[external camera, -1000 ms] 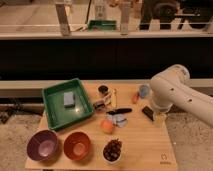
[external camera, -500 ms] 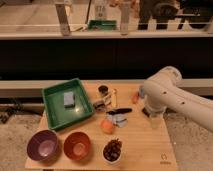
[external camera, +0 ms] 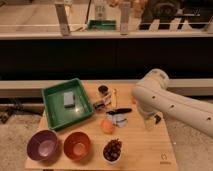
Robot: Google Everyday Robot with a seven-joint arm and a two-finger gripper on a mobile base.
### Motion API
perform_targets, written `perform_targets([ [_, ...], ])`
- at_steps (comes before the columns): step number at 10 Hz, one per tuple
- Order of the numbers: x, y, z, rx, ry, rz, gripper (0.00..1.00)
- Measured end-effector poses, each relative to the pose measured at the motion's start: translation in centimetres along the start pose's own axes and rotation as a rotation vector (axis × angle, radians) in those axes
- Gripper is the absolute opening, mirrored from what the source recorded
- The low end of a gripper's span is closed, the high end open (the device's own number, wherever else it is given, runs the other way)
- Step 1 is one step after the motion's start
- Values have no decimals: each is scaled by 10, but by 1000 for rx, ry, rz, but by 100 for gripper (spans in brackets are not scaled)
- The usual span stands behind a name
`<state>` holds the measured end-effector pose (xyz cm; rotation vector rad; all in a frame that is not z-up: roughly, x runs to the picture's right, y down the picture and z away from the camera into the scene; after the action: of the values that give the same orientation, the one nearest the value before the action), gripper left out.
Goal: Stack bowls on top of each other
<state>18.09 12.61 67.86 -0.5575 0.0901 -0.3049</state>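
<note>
The purple bowl [external camera: 43, 145] sits at the table's front left corner. The orange bowl [external camera: 77, 145], paler inside, stands right beside it; the two are side by side, neither on the other. My gripper [external camera: 151, 121] hangs at the end of the white arm over the right part of the table, well to the right of both bowls and farther back. It is open and I see nothing in it.
A white bowl of dark grapes [external camera: 113, 150] stands right of the orange bowl. An orange fruit [external camera: 106, 126], a black-handled utensil [external camera: 120, 111] and a dark cup [external camera: 103, 90] lie mid-table. A green tray [external camera: 50, 95] with a grey sponge [external camera: 68, 99] is back left.
The arm has moved slightly left at about the same height, with the gripper still over the table's right part. The bowls have not moved.
</note>
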Motion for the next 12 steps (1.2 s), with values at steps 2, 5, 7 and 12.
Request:
perform_targets([
  [2, -21, -3, 0, 0, 11, -36, 80],
  [5, -34, -1, 2, -2, 34, -75, 80],
  [7, -65, -6, 2, -3, 44, -113, 80],
  [12, -106, -12, 0, -5, 67, -194, 80],
])
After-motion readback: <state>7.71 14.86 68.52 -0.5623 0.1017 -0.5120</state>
